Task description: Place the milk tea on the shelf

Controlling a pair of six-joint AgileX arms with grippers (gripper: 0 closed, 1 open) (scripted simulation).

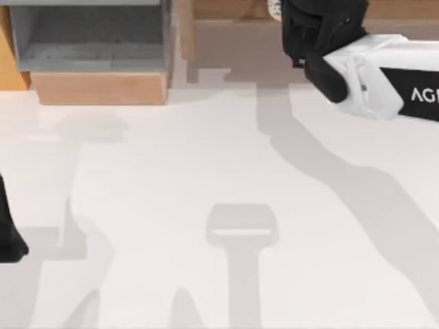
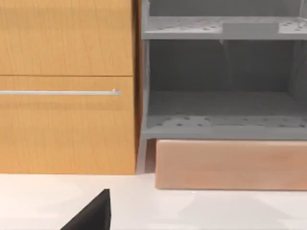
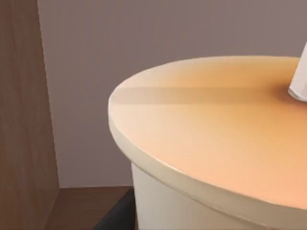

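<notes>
Up at the table's far edge, right of middle: right gripper reaching into the shelf from the right-hand arm. Spread or pinching, cannot tell. Close under the right wrist camera: milk tea, orange lid level, white straw rising from it. Inside a shelf bay, brown side wall near the cup, taupe back wall behind. Far left corner: grey-lined box. Left arm parked at the table's left edge; grip likewise not readable.

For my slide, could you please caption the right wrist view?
Close on the milk tea, orange lid and white straw, inside the brown shelf.
</notes>
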